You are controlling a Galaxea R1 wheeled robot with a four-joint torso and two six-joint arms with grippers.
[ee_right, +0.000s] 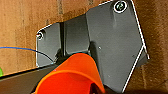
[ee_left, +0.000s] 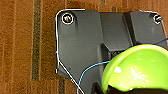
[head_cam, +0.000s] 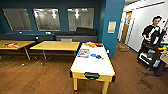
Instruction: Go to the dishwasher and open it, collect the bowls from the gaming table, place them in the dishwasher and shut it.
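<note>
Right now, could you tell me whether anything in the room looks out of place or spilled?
Nothing looks spilled or damaged. The gaming table carries a board game and a few loose coloured pieces. The one oddity is some dark marks on the wooden floor at the right, near the cart.

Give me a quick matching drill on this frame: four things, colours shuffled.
Things:
1. bowl in the left wrist view
2. cup in the right wrist view
3. gaming table top
4. back wall

Colours:
A. white
B. orange
C. dark teal
D. bright green

Pairs: 1-D, 2-B, 3-A, 4-C
</note>
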